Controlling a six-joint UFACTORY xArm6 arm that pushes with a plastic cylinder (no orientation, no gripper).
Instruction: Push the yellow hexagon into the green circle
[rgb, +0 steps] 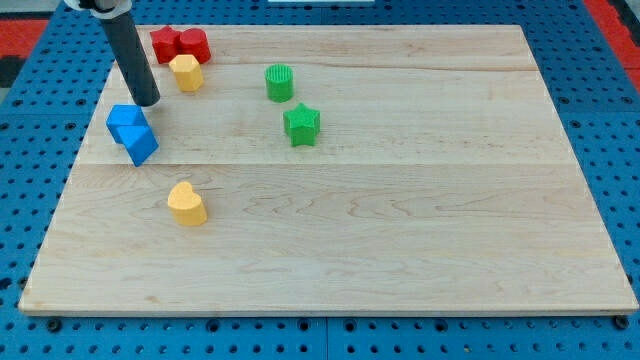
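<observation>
While rod leans in from view's top-left, my tip (147, 102) sits left of yellow hexagon (186, 72); no claw fitted.

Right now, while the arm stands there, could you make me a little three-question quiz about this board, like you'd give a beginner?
1. True or false: my tip is touching the green circle.
2. Which block lies nearest the view's bottom? A) red block B) yellow heart C) green star
3. Fill in: the yellow hexagon sits just below the ___ block, near the view's top left.

Key
1. False. My tip stands at the view's left, just above the blue block and left of the yellow hexagon, far from the green circle.
2. B.
3. Red.
</observation>
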